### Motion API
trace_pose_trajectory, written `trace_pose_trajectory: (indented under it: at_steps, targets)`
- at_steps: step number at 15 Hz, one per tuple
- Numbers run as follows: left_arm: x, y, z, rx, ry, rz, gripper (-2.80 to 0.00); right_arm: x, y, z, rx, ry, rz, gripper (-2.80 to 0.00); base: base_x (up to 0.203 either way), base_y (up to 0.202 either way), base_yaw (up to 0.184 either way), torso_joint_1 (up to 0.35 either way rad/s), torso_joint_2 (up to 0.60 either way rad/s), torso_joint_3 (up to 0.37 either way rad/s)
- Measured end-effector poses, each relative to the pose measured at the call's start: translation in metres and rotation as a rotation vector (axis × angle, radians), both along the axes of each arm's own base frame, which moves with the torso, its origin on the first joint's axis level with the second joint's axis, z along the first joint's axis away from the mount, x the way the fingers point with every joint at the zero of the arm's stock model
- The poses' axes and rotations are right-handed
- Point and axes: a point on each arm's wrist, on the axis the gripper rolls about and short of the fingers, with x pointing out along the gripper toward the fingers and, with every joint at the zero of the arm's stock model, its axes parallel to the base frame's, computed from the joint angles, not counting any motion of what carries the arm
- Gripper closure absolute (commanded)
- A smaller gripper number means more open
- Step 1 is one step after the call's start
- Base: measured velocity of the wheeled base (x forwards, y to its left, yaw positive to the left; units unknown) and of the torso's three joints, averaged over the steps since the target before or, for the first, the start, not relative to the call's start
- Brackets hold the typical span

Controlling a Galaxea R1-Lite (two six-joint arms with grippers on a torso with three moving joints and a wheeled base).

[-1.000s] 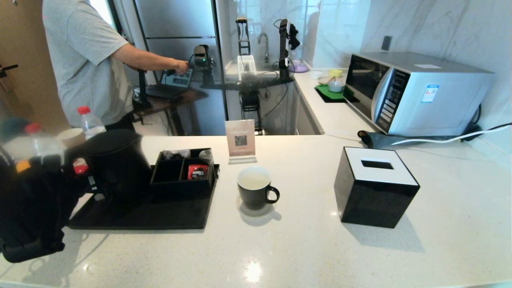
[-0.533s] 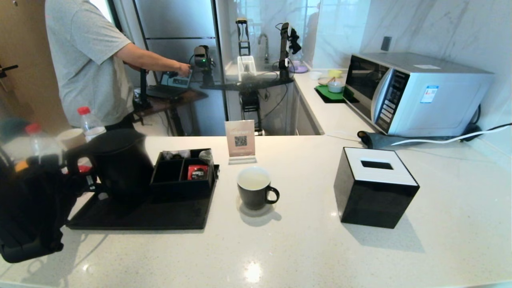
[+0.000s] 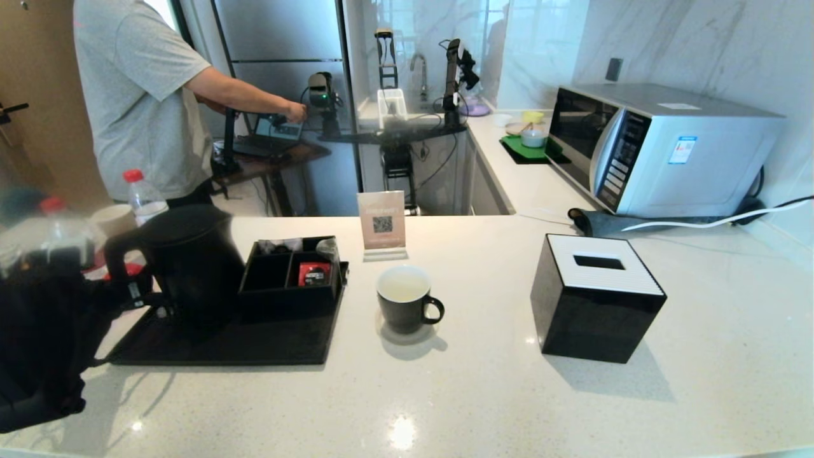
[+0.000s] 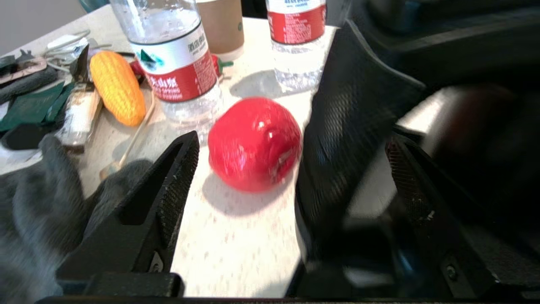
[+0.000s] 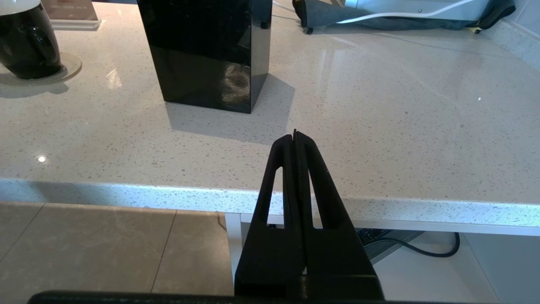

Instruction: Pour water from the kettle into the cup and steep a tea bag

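Note:
The matte black kettle stands upright on the black tray at the left, its loop handle turned toward my left arm. My left gripper is open, and the kettle's handle stands loose between its spread fingers. The black cup sits mid-counter, handle to the right, with pale water inside. The cup also shows in the right wrist view. My right gripper is shut on nothing, parked above the counter near its front edge.
A black organizer box holding a red packet shares the tray. A black tissue box stands right of the cup, a QR sign behind it. Water bottles, a paper cup, a red apple and a corn cob crowd the far left.
My left arm has drawn back to the left. The kettle stays on the tray, and its handle now shows clear of the arm.

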Motion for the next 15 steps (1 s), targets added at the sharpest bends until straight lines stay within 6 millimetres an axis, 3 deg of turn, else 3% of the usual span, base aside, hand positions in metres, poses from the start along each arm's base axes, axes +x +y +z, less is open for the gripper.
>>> trace_pose_trajectory:
  at_steps: [5, 6, 7, 15]
  targets:
    - [-0.037, -0.015, 0.011, -0.015, 0.038, 0.003, -2.80, 0.000, 0.000, 0.000, 0.000, 0.000, -0.001, 0.00, 0.000, 0.000, 0.000, 0.000, 0.00, 0.000]
    - [-0.045, -0.018, 0.012, -0.019, 0.046, 0.003, -2.65, 0.000, 0.000, 0.000, 0.000, 0.000, 0.000, 0.00, 0.000, 0.000, 0.000, 0.000, 0.00, 0.000]
    - [-0.053, -0.021, 0.014, -0.023, 0.054, 0.005, 0.00, 0.000, 0.000, 0.000, 0.000, 0.000, 0.000, 0.00, 0.000, 0.000, 0.000, 0.000, 0.00, 0.000]
    - [-0.094, -0.038, 0.029, -0.023, 0.051, 0.007, 0.00, 0.000, 0.000, 0.000, 0.000, 0.000, 0.000, 0.00, 0.000, 0.000, 0.000, 0.000, 0.00, 0.000]
